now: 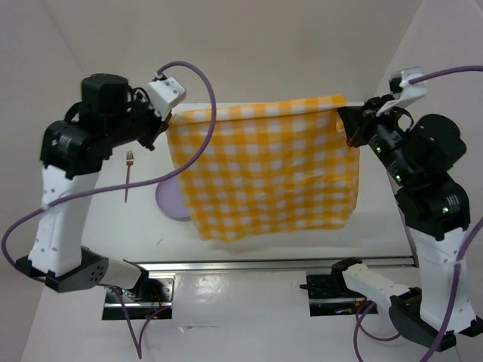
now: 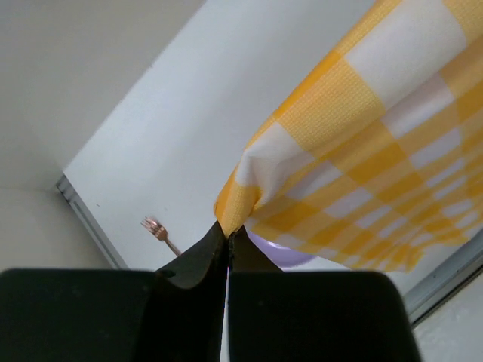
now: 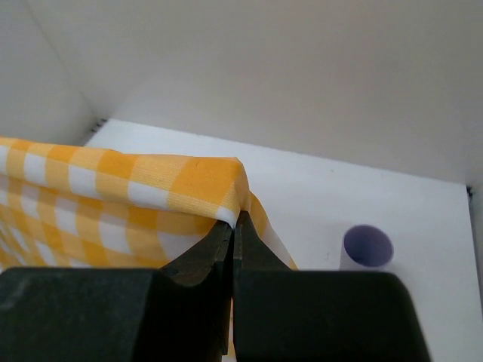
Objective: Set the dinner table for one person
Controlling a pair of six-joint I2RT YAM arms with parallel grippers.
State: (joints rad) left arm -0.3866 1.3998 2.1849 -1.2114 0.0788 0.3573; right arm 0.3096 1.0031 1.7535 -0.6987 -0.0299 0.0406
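Note:
A yellow-and-white checked cloth [image 1: 264,166] hangs stretched in the air above the white dinner table [image 1: 113,226]. My left gripper [image 1: 167,123] is shut on the cloth's left top corner [image 2: 234,207]. My right gripper [image 1: 344,121] is shut on its right top corner [image 3: 226,200]. A lilac plate [image 1: 172,202] lies on the table, partly hidden under the cloth; it also shows in the left wrist view [image 2: 283,253]. A copper fork [image 1: 127,175] lies left of the plate, also seen in the left wrist view [image 2: 160,234]. A lilac cup [image 3: 367,247] stands on the table in the right wrist view.
White walls enclose the table on the left, back and right. A metal rail [image 1: 287,264] runs along the near edge by the arm bases. A rail [image 2: 87,219] also borders the table in the left wrist view.

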